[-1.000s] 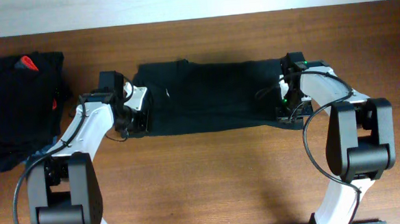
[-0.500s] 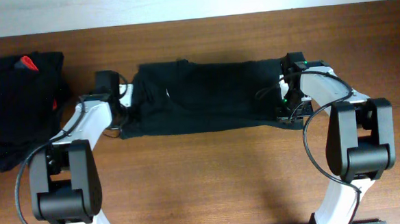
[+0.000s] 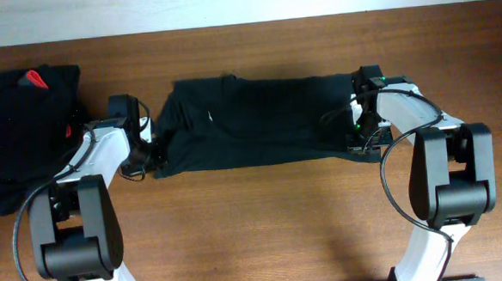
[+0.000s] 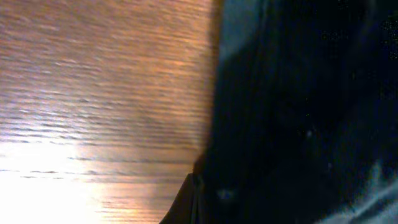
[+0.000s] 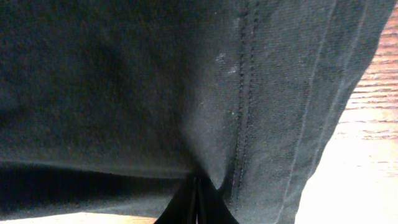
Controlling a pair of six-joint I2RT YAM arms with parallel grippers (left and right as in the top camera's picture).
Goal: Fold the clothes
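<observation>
A wooden table [image 3: 264, 234] seen from above, with a black shirt [image 3: 267, 127] spread flat as a wide band toward 12 o'clock and a heaped pile of dark clothes [image 3: 19, 144] at 9 o'clock, apart from it. The left gripper [image 3: 153, 154] is pinched tight on the shirt's 8 o'clock corner and the right gripper [image 3: 365, 145] on its 4 o'clock hem — each wrist view shows fabric caught between closed fingers. The shirt looks light, limp and prone to bunching, so corners and stitched hems seem the surest holds; a small white logo [image 3: 211, 117] sits at its 10 o'clock.
</observation>
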